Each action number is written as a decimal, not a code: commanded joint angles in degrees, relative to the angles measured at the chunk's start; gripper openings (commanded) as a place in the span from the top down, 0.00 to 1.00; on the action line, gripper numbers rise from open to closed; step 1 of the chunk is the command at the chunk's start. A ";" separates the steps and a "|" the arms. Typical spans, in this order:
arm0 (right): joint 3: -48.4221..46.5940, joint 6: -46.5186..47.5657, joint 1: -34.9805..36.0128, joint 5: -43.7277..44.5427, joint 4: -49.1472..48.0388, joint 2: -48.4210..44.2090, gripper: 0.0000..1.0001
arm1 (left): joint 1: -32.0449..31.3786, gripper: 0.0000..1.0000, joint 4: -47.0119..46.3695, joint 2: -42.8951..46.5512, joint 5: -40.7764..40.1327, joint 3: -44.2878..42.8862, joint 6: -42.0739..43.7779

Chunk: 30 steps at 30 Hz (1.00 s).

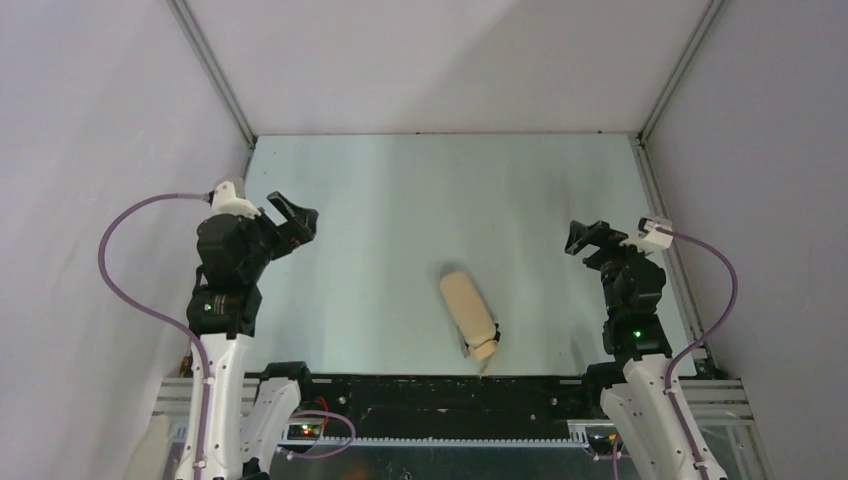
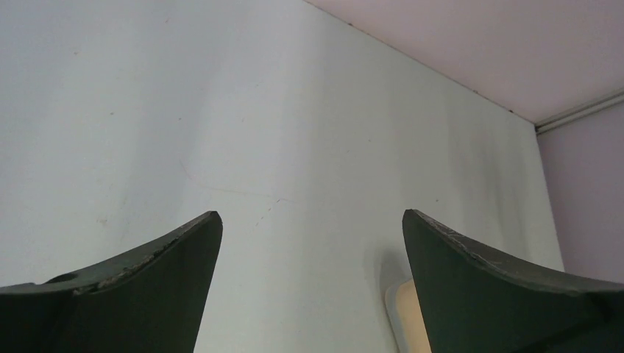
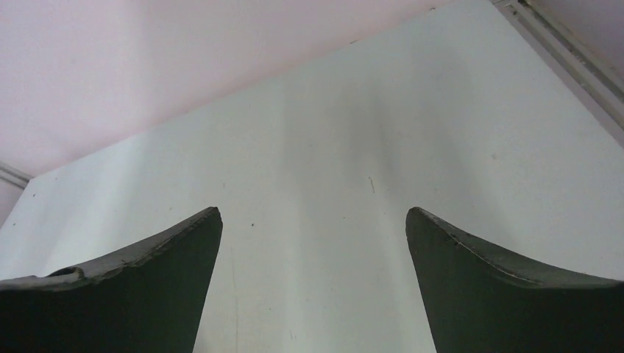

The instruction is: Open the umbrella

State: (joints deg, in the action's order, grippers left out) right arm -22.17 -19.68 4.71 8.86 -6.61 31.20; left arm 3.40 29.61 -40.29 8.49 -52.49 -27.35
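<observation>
Left jaws and right jaws gape empty, the umbrella (image 1: 468, 308) between them ungrasped; next, reach for its handle (image 1: 484, 349).

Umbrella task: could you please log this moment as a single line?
umbrella: folded, on table | left tool: open, empty | right tool: open, empty
</observation>
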 commanded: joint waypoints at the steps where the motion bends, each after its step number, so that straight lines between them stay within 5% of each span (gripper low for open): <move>1: -1.61 -1.50 -0.18 -2.41 1.56 -0.39 0.01 | 0.29 0.00 0.80 1.53 -3.61 0.88 1.77; 14: -6.59 -0.61 5.48 -5.83 16.33 1.85 0.01 | 0.29 0.00 -2.46 2.09 1.59 3.38 9.45; 30: -15.30 -5.71 47.09 7.68 22.15 29.06 0.00 | 0.14 0.00 -2.36 3.37 3.25 5.64 10.72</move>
State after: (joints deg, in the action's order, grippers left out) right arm -33.43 -21.93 44.53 11.75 16.45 53.52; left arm 3.40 28.75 -37.65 9.93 -46.61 -18.28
